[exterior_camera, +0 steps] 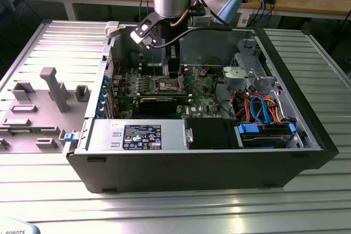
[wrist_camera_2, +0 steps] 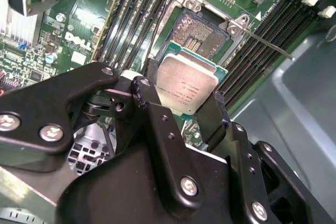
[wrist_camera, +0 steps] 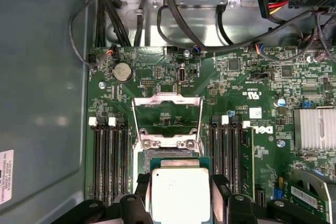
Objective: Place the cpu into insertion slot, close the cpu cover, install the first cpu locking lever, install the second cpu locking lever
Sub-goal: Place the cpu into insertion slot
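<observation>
My gripper (wrist_camera_2: 182, 98) is shut on the cpu (wrist_camera_2: 191, 85), a small square chip with a dull silver top, held by its two opposite edges between the black fingers (wrist_camera: 219, 192). The chip hangs tilted just above the green board, beside the insertion slot (wrist_camera_2: 200, 32), a dark square socket with a silvery rim that lies uncovered. The cpu cover (wrist_camera: 167, 98), a thin metal frame with a large window, stands swung open beyond the insertion slot (wrist_camera: 170, 154). A thin metal locking lever (wrist_camera_2: 270, 44) juts out from a socket corner. In the exterior view the gripper (exterior_camera: 173, 74) reaches down into the open computer case.
Black memory slots (wrist_camera: 110, 161) flank the socket on both sides. A finned heat sink (wrist_camera: 315, 129) and cable bundles (wrist_camera: 173, 3) sit nearby. The case walls, a drive cage (exterior_camera: 247, 72) and a power supply (exterior_camera: 137, 135) enclose the board. A grey fixture (exterior_camera: 52, 89) stands outside on the exterior view's left.
</observation>
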Tool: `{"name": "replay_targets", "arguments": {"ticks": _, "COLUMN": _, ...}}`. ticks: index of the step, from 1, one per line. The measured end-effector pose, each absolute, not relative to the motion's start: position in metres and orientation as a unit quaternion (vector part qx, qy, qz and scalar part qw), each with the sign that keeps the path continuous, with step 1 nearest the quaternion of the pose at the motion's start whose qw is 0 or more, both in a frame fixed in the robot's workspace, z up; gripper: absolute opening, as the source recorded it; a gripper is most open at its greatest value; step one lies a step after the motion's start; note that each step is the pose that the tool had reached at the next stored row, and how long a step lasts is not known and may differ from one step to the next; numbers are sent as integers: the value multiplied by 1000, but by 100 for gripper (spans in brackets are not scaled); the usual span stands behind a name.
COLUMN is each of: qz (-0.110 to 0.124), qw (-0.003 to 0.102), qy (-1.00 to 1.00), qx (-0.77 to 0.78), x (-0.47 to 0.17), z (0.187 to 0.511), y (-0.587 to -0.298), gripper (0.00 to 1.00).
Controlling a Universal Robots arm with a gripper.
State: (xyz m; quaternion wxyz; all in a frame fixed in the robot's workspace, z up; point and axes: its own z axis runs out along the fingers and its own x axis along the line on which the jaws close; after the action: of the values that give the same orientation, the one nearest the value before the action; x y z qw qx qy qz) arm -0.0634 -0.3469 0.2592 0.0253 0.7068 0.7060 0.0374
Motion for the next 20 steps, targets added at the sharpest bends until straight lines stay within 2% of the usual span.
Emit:
{"name": "replay_targets", "arguments": {"ticks": 10, "qz": 37, "qw": 25, "qy": 706, "qx": 707, "x": -66, "z": 235, "y": -340, "gripper": 54}}
{"name": "replay_targets", "arguments": {"ticks": 20, "qz": 37, "qw": 25, "qy": 706, "qx": 707, "x": -66, "z": 233, "y": -340, "gripper": 54}}
